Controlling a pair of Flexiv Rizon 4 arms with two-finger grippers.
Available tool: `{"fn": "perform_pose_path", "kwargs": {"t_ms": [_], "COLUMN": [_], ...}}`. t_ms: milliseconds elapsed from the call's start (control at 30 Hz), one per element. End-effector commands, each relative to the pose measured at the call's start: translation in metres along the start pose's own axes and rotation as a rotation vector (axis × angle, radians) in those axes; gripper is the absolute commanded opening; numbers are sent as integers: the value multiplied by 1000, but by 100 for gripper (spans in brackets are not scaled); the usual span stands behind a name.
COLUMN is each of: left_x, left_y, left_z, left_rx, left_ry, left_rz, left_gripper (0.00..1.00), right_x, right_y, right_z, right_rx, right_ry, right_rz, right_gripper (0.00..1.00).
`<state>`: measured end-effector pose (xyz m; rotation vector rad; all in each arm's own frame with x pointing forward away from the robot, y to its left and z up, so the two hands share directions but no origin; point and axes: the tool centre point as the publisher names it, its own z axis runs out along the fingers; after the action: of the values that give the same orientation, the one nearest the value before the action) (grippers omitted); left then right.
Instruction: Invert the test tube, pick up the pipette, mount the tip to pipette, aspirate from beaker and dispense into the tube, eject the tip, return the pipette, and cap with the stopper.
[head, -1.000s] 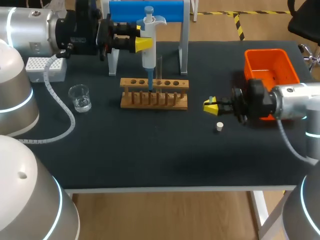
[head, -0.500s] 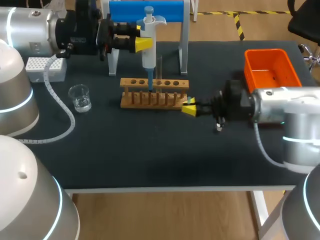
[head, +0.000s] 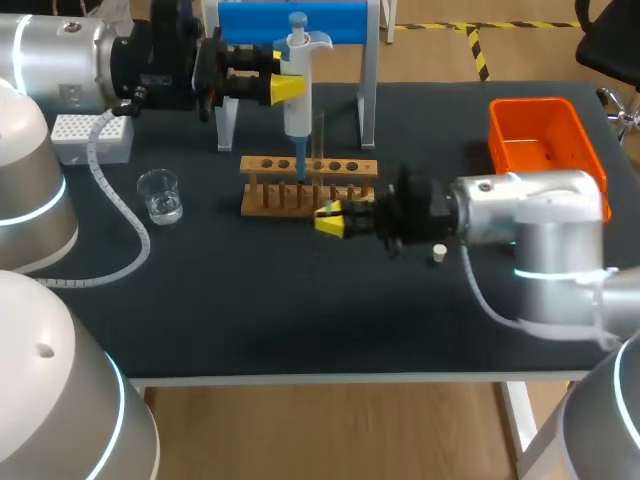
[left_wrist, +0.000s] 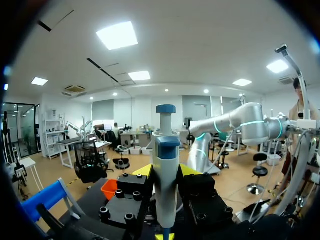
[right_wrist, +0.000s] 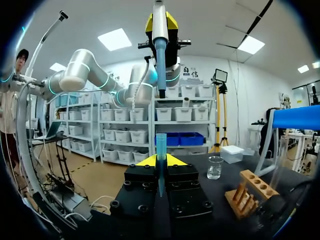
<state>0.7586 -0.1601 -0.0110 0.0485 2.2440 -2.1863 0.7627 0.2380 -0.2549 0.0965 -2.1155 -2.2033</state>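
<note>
left hand (head: 287, 88) pinching upright pipette (head: 298, 112) above wooden rack (head: 308, 187), right hand (head: 330, 219) just in front of rack, pinching blue tip (right_wrist: 160, 150)

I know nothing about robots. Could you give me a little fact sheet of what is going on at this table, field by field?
Left claw: shut on the pipette, held upright above the wooden rack
Right claw: shut on a blue tip, low, just in front of the rack
Beaker: glass, on the table left of the rack
Stopper: small, white, on the table beside the right arm
Tip box: white, far left
Orange bin: far right
</note>
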Motion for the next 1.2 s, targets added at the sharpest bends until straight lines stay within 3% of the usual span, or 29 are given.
{"fn": "perform_pose_path", "kwargs": {"t_ms": [33,1200], "left_x": [0,0], "left_y": [0,0], "left_z": [0,0], "left_rx": [2,2], "left_ry": [0,0], "left_rz": [1,1], "left_gripper": [0,0], "right_x": [-9,-8], "right_y": [-4,1], "right_z": [20,31], "right_rx": [-8,0], "right_ry": [20,26], "right_rz": [0,6], "right_gripper": [0,0]}}
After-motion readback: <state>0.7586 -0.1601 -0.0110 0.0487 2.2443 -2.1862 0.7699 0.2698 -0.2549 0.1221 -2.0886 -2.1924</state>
